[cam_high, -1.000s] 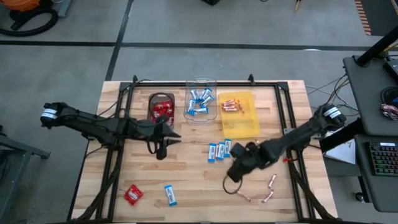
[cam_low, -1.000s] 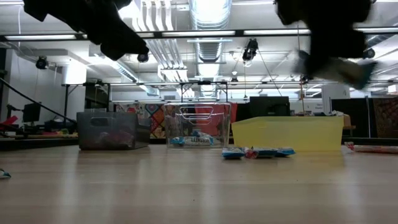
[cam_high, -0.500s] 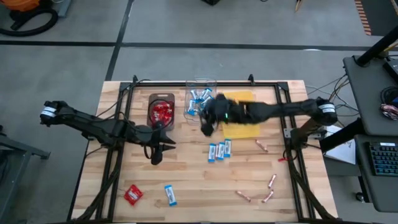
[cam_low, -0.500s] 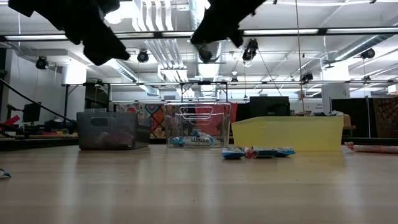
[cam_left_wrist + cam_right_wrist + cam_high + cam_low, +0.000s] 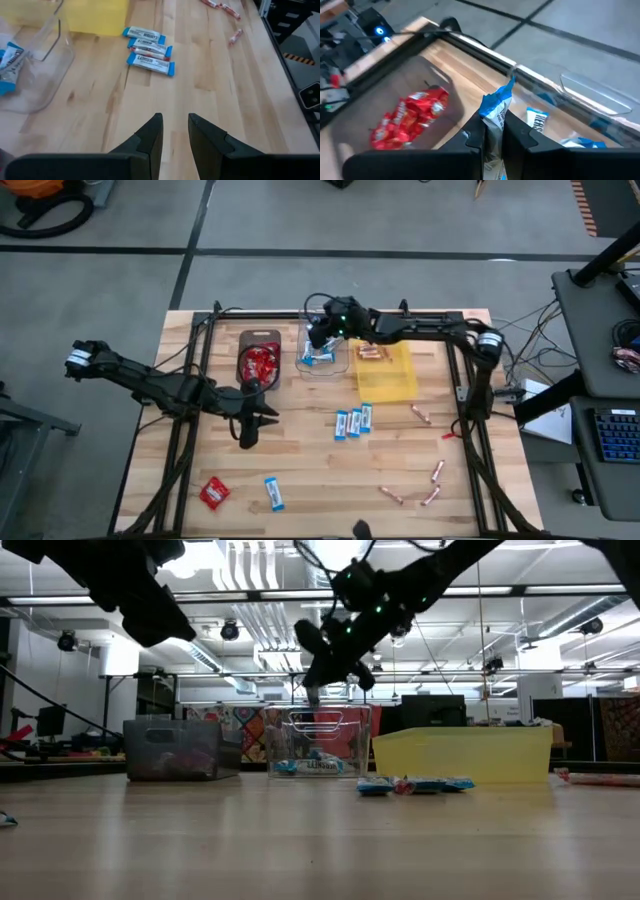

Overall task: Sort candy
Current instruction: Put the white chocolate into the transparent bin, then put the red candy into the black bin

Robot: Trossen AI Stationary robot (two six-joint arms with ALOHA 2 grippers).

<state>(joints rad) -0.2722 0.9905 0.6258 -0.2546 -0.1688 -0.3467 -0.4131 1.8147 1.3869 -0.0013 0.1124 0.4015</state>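
Observation:
My right gripper [image 5: 318, 336] [image 5: 493, 131] hangs above the clear tray [image 5: 338, 365] at the table's far edge, shut on a blue-and-white candy bar [image 5: 495, 111]. More blue bars lie in that tray. Red packets [image 5: 259, 360] fill the dark tray. Copper sticks [image 5: 371, 351] lie in the yellow tray [image 5: 392, 380]. Three blue bars [image 5: 354, 421] lie loose mid-table. My left gripper [image 5: 248, 438] [image 5: 175, 131] hovers over bare wood left of them, open by a narrow gap, with nothing between its fingers. My right gripper pinches the blue-and-white bar between its two fingers. The bar's crimped end [image 5: 499, 97] sticks out past the fingertips. The fingers slant down from the table's right side. The bar is lifted clear, above the clear tray.
A red packet [image 5: 214, 493] and a blue bar [image 5: 273, 493] lie near the front left. Copper sticks [image 5: 420, 414] [image 5: 437, 471] [image 5: 390, 494] are scattered at the front right. A black frame [image 5: 452, 340] runs around the table.
My right gripper has swung from the near right part of the table toward the far edge and the left, ending above the clear tray, and its wrist has turned on the way. My left gripper has shifted a little toward the near edge.

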